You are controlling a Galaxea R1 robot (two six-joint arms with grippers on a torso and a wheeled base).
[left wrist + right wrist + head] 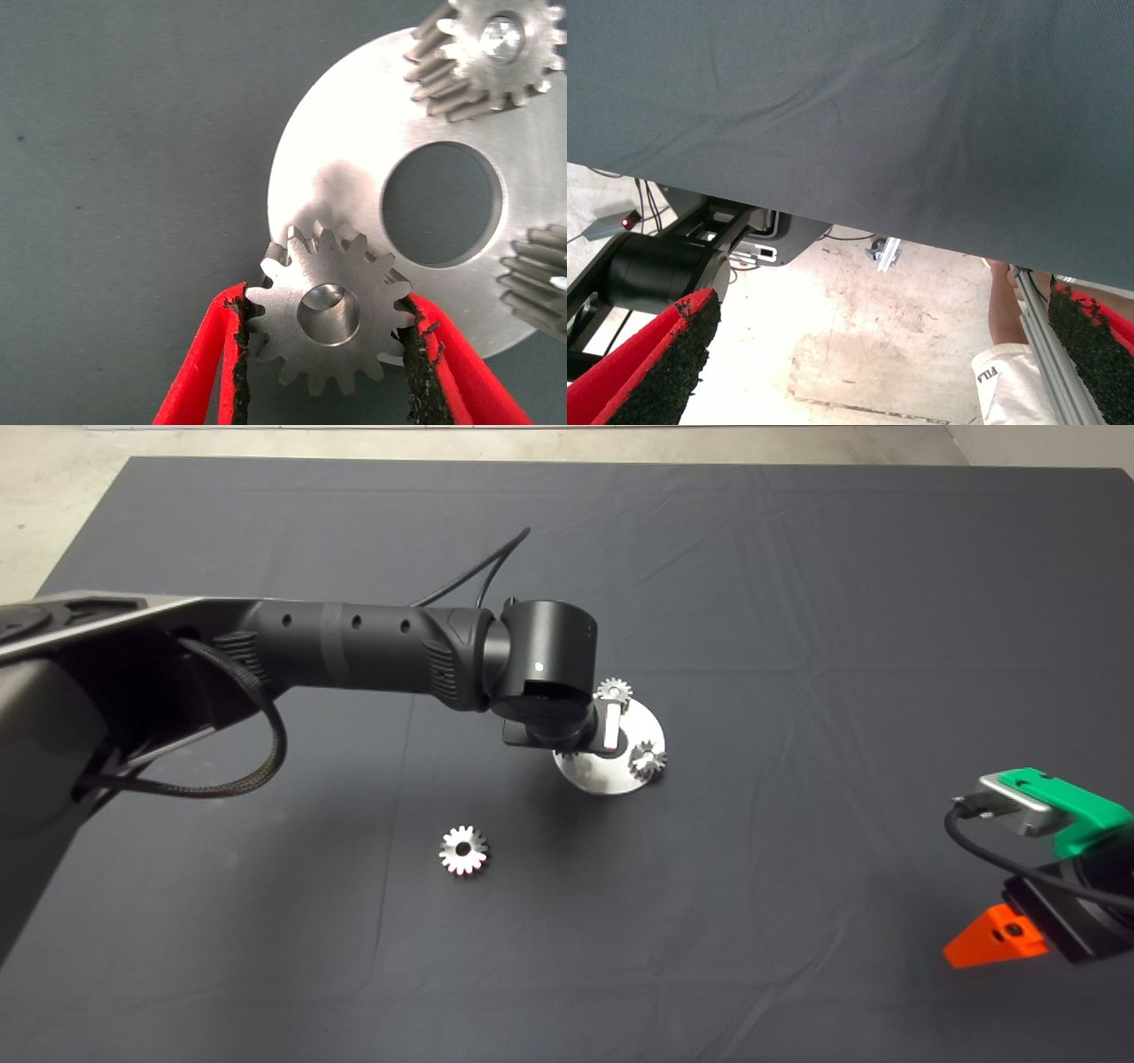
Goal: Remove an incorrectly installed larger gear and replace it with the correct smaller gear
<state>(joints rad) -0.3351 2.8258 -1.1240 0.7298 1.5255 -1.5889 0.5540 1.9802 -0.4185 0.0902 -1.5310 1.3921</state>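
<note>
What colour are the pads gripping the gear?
Black, on red fingers, clamping the smaller gear; left wrist view.

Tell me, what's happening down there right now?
Left claw shut on the smaller gear, at the round plate. Larger gear off, on mat. Right claw open, parked. Nothing in the way.

You're in a robotics lab: dark cloth mat (797, 602) on a table, bare stained concrete floor (859, 336), aluminium frame rail (1050, 354).

Silver smaller gear (330, 312), red fingers (199, 376), dark mat (797, 602)
</note>
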